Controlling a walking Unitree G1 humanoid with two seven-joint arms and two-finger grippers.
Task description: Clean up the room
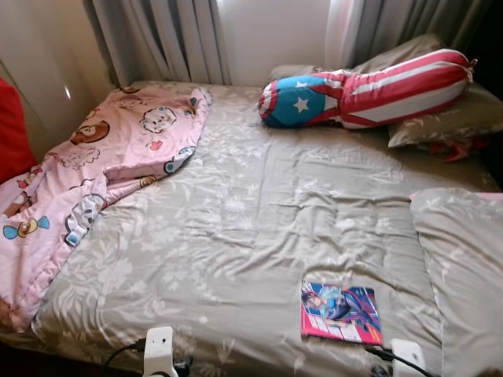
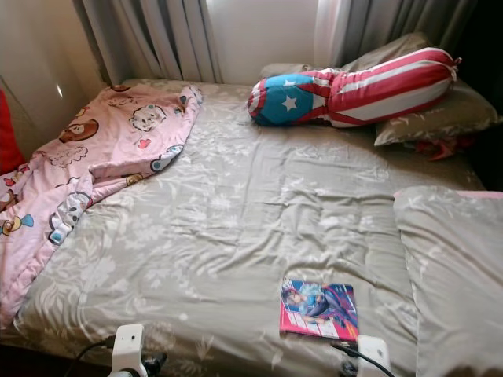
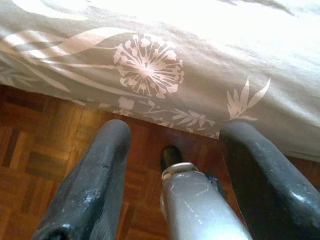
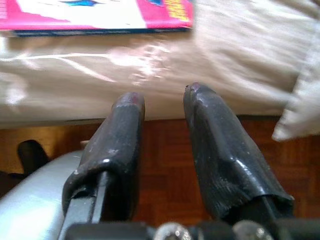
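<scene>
A pink magazine point(image 1: 340, 312) with a cartoon cover lies flat on the grey floral bed sheet point(image 1: 251, 228), near the front edge at the right. A pink cartoon blanket point(image 1: 86, 173) is bunched along the bed's left side. My right gripper point(image 4: 164, 97) hangs open just below the mattress edge, and the magazine point(image 4: 100, 15) lies close beyond its fingertips. My left gripper point(image 3: 175, 132) is open over the wooden floor point(image 3: 45, 160), pointing at the side of the bed. Nothing is held in either one.
A star-and-stripe bolster point(image 1: 369, 88) and a grey pillow point(image 1: 452, 118) lie at the head of the bed. Another grey pillow point(image 1: 464, 267) fills the near right. Curtains point(image 1: 157, 39) hang behind. A red cushion point(image 1: 12, 129) sits at far left.
</scene>
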